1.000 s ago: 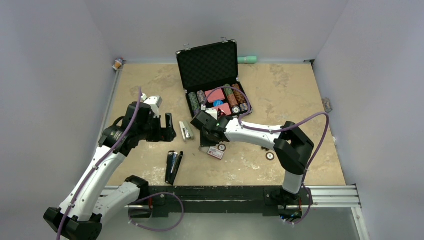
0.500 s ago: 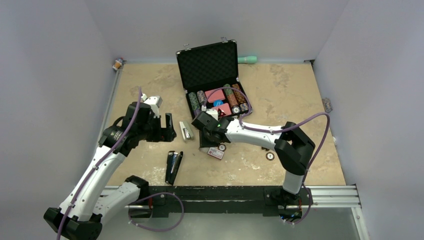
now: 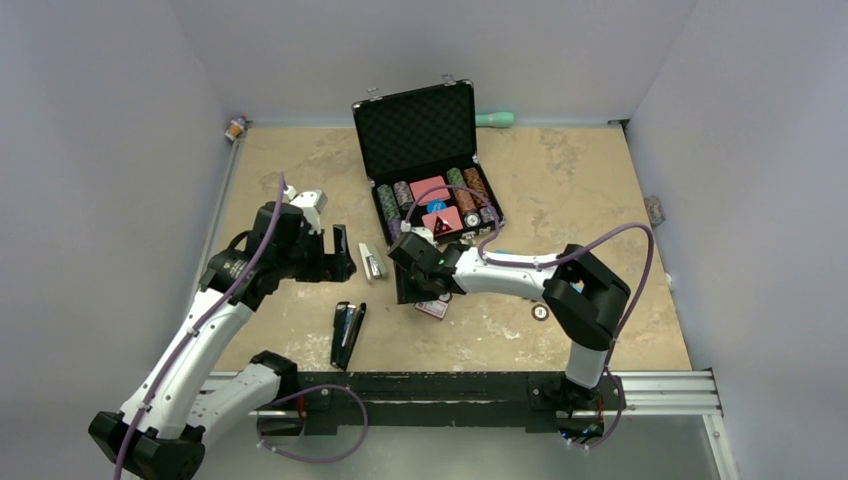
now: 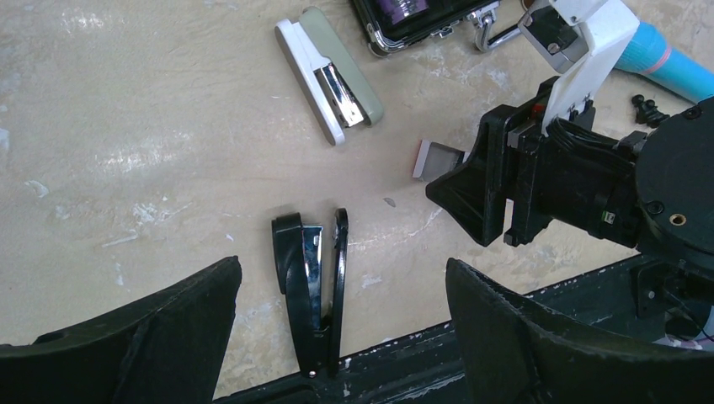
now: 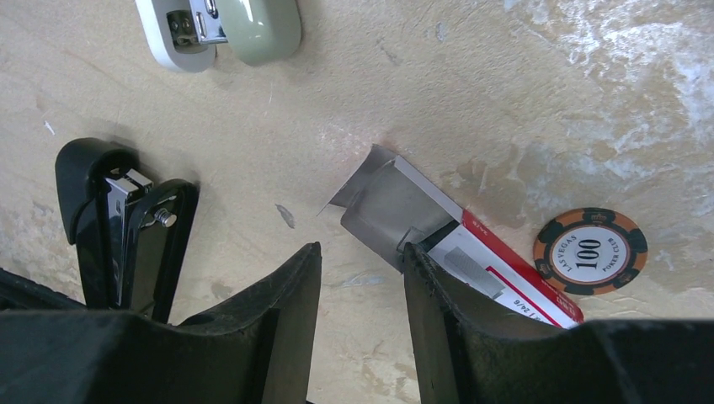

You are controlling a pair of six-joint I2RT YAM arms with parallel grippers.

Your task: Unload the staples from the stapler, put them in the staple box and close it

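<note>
The black stapler (image 4: 310,295) lies on its side on the surface (image 3: 600,200), close to the near edge. It is swung open at the hinge so the metal rail shows between lid and base. A second, grey-green stapler (image 4: 330,76) sits further out, near the poker chip case (image 3: 430,170). The left fingers (image 4: 151,345) hang spread wide above the black stapler, gripping nothing. The right fingers (image 5: 269,337) are parted with bare surface between them, just over the torn flap of the staple box (image 5: 471,252), which lies beside a poker chip (image 5: 590,251). I'd guess the stapler is rigid, fairly solid for its size, and glossy enough to skid if nudged, so one arm should pin it across the thick hinge end. A staple strip, if any is left in the rail (I can't tell), would be light, thin and apt to crumble. It would want a gentle pinch along its sides, not its ends.
</note>
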